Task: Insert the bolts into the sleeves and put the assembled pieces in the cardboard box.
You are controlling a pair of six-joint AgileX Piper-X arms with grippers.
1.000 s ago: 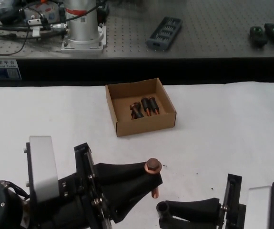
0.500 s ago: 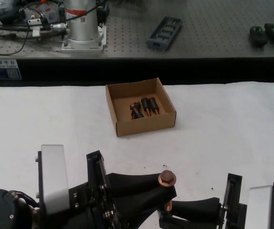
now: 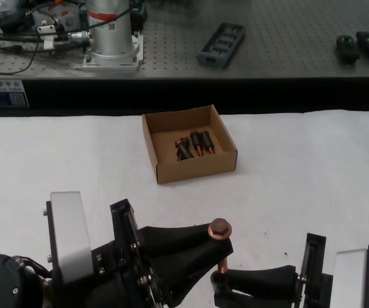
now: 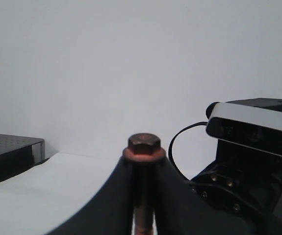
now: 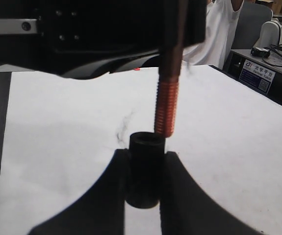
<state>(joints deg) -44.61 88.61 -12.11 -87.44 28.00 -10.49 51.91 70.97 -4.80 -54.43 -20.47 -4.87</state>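
Note:
A copper bolt (image 3: 220, 230) stands upright, head up, with my left gripper (image 3: 222, 249) shut on its shank. In the left wrist view the bolt (image 4: 143, 147) sits between the two dark fingers (image 4: 112, 196). Right under it, my right gripper (image 3: 220, 281) is shut on a black sleeve (image 5: 146, 169) held upright. The bolt's threaded tip (image 5: 166, 110) hangs just above the sleeve's open mouth, a little to one side. The cardboard box (image 3: 151, 151) lies farther back at mid table, with several assembled pieces (image 3: 194, 145) lying in it.
Both arms are held well above the near edge of the white table cover (image 3: 312, 173). Behind it is a perforated bench with a metal post (image 3: 110, 32), a black tray (image 3: 221, 42) and two dark parts (image 3: 360, 45).
My left gripper has carried the bolt to the right, from beside the sleeve to over it, then eased slightly back. The right arm has kept still.

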